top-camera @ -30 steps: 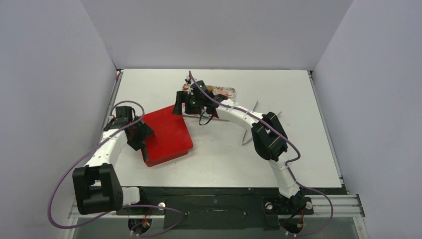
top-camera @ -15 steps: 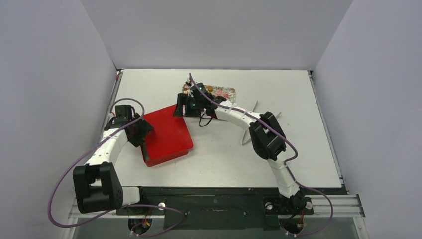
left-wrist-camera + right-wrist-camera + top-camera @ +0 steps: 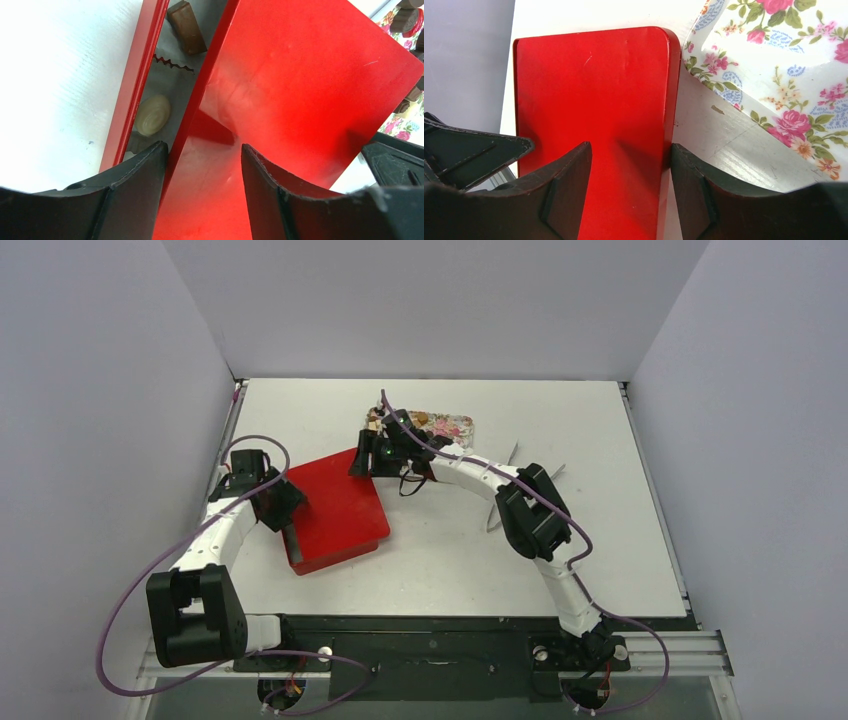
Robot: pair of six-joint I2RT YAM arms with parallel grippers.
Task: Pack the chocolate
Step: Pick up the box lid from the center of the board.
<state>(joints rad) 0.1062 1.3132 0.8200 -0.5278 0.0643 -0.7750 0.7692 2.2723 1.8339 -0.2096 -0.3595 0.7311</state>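
Left wrist shows tiny chocolate (image 3: 152,115) that looks light and squashy, so hold the stiff red lid (image 3: 300,90) by its edges. Left gripper (image 3: 202,165) and right gripper (image 3: 631,165) sit over it with fingers apart. I cannot tell if they grip.

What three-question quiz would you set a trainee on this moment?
1. True or false: the red lid fully covers the red box.
2. In the right wrist view, what lies beside the lid's corner? A) flowered tray B) metal bowl C) cardboard sleeve
3. Which chocolate colours show in the box's uncovered strip?
Key: 1 false, a strip along one side is uncovered. 2 A. 3 a brown piece and a cream piece.
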